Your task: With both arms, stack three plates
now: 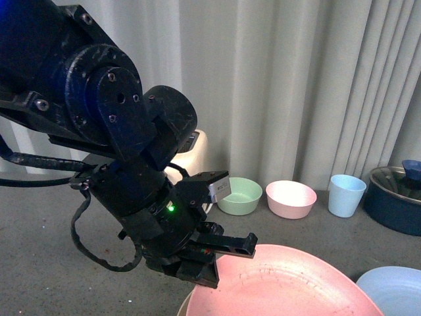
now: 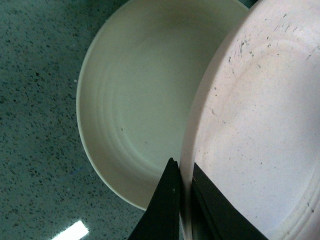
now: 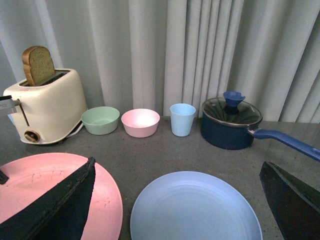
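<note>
left hand (image 2: pixel 183 172) pinches round matte pink plate (image 2: pixel 260 125) | cream plate (image 2: pixel 135 100) beneath

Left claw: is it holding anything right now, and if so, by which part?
Yes. The left claw grips the pink plate by its rim, jaws closed on the edge, partly over the cream plate.

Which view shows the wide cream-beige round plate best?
Left wrist view: the wide cream-beige round plate fills the frame, partly overlapped by the matte pink plate. Front view shows only a sliver at its bottom edge; right wrist view, none.
</note>
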You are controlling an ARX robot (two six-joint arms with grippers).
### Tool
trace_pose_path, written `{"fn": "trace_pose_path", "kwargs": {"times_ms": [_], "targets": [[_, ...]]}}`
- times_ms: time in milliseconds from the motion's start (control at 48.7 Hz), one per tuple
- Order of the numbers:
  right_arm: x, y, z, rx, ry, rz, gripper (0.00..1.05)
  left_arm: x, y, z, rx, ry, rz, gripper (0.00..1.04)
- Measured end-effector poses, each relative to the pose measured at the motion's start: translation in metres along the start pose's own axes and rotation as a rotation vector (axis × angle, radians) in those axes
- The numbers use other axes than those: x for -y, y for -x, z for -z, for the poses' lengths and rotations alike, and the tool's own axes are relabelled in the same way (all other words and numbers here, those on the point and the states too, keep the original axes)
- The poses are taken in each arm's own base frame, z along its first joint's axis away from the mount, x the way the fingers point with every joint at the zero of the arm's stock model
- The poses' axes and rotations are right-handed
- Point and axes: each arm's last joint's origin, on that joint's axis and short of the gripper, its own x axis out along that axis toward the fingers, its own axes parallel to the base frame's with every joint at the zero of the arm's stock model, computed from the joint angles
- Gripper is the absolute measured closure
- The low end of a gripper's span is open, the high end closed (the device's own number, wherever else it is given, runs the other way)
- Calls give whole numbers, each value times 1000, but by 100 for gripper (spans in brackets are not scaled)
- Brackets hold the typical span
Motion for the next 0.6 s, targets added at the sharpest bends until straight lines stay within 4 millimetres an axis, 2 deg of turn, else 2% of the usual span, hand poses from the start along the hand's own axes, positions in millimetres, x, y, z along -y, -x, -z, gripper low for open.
{"fn": "trace_pose_path", "kwargs": {"times_ms": [267, 595], "targets": [[0, 0, 0, 0, 0, 0, 7, -11, -19, -18, 0, 11, -20, 101], [0, 0, 0, 0, 0, 0, 7, -28, -37, -20, -20, 36, -32, 101]]}}
